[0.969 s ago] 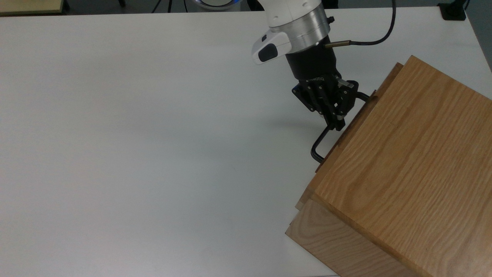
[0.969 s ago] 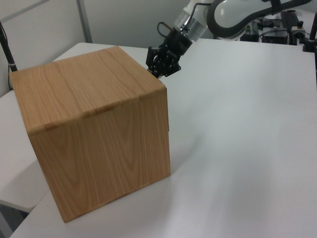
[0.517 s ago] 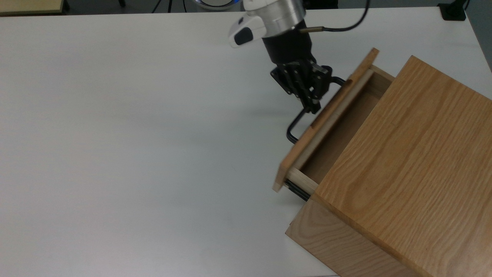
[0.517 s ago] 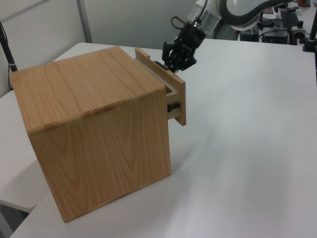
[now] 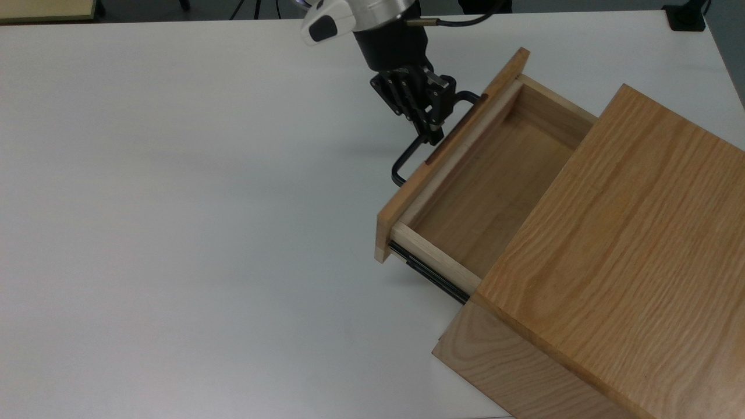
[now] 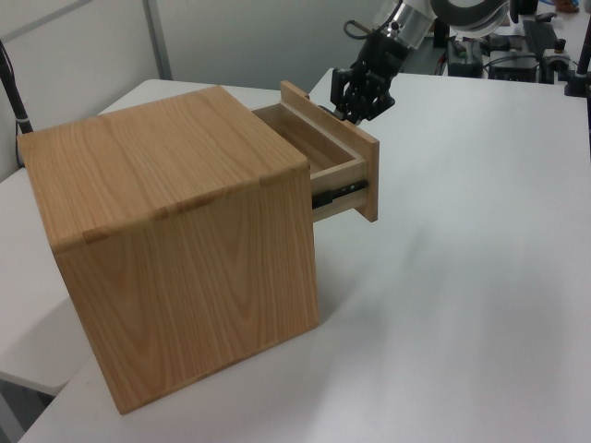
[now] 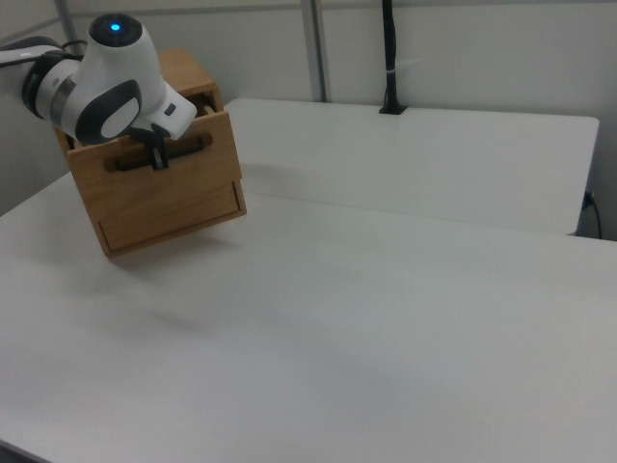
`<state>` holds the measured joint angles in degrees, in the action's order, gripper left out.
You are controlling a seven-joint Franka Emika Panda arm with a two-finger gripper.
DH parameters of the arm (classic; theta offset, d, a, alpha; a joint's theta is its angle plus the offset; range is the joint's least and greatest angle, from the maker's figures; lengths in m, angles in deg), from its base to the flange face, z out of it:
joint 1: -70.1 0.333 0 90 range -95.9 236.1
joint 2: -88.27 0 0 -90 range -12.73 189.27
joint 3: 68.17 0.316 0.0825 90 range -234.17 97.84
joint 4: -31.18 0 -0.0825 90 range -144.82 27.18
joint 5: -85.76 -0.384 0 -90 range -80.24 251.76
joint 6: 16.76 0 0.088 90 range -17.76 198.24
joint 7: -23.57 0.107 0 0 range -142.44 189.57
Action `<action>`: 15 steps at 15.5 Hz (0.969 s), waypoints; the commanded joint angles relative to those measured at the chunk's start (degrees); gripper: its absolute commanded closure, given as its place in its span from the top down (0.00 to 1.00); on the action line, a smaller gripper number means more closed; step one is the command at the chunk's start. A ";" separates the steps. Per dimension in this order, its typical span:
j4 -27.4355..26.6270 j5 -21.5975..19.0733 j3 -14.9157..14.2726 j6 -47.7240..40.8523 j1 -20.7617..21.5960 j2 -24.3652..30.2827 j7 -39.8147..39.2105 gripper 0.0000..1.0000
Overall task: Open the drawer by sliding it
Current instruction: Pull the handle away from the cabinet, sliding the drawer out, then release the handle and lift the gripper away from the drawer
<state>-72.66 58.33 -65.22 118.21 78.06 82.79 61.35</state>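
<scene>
- Desk: a broad, flat, matte white top that spreads away from the fingers on every side. It gives the cabinet little grip, so a hard tug could, I judge, drag or turn the whole box instead of sliding the drawer.
- Cabinet: a boxy oak-grain block with square edges, standing behind the drawer on the far side from the fingers. It looks heavy enough to stay put under a gentle pull.
- Drawer: a flat oak front over a pale, bare wooden box on black side rails, reaching from the fingers back into the cabinet and already well out. If the pull runs to the rail stops, it may jerk, and a pull off the rail line could bind it.
- Handle: a thin, smooth black metal U-bar on the drawer front, running between the fingers. A round bar like this could slip out of the grip.
- Fingers: black, jointed, narrowed around the handle near its middle.
</scene>
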 commanded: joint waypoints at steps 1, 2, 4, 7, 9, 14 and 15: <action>-2.77 -1.57 0.57 -3.48 -2.59 4.87 0.00 0.16; -2.77 -1.57 0.57 -3.57 -2.86 4.87 0.00 0.16; -2.51 -1.57 0.48 -4.01 -2.95 4.96 0.09 0.22; -2.07 -1.57 0.31 -6.20 -3.38 4.87 0.71 0.53; -1.19 -1.57 0.31 -8.57 -3.82 5.05 0.71 0.58; 1.27 -0.79 -0.04 -17.79 -7.07 6.71 0.36 1.00; 1.80 0.00 -0.22 -19.55 -7.77 7.24 0.18 1.00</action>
<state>-72.20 58.31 -65.28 104.89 72.38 87.81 61.82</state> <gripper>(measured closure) 0.163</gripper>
